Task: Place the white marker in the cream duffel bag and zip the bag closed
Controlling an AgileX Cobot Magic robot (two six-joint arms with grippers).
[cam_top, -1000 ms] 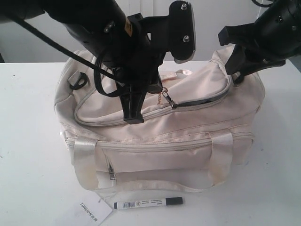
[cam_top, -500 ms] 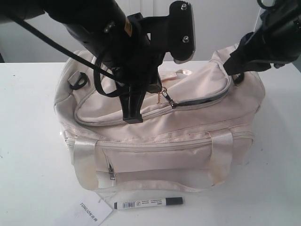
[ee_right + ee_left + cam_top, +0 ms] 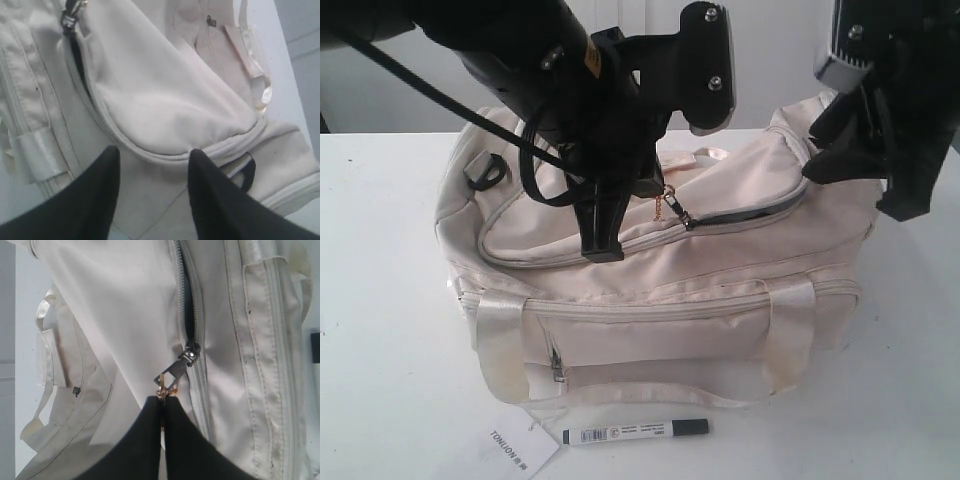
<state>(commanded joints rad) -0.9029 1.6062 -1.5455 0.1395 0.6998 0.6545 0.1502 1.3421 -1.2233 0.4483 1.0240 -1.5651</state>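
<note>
Centrally on the white table (image 3: 380, 300) sits the large, soft cream fabric duffel bag (image 3: 720, 290), its long side with the satin strap handles (image 3: 500, 330) and small front zip pocket turned toward the table's near edge. The slim white marker with a dark cap and a barcode label (image 3: 635, 431) is not in the bag. It lies flat on the table between the bag and the near edge, just in front of the bag's base and lengthwise along it. Just beside its back end, toward the near left corner, lies a white paper tag printed "TONLION" (image 3: 515, 450).

The left gripper (image 3: 162, 401) reaches down over the top of the bag with its black fingers pressed together on the small gold zipper pull (image 3: 169, 381), which hangs from the dark metal slider (image 3: 190, 351) of the curved top zipper. On one side of the slider the zipper teeth are joined. On the other side, running toward the bag's right end, a narrow gap shows dark lining.

The right gripper (image 3: 153, 151) hangs over the right end of the bag with its two black fingers (image 3: 200, 165) spread well apart and nothing between them. Only cream fabric and the curved zipper seam show below. Whether its tips touch the fabric cannot be told.
</note>
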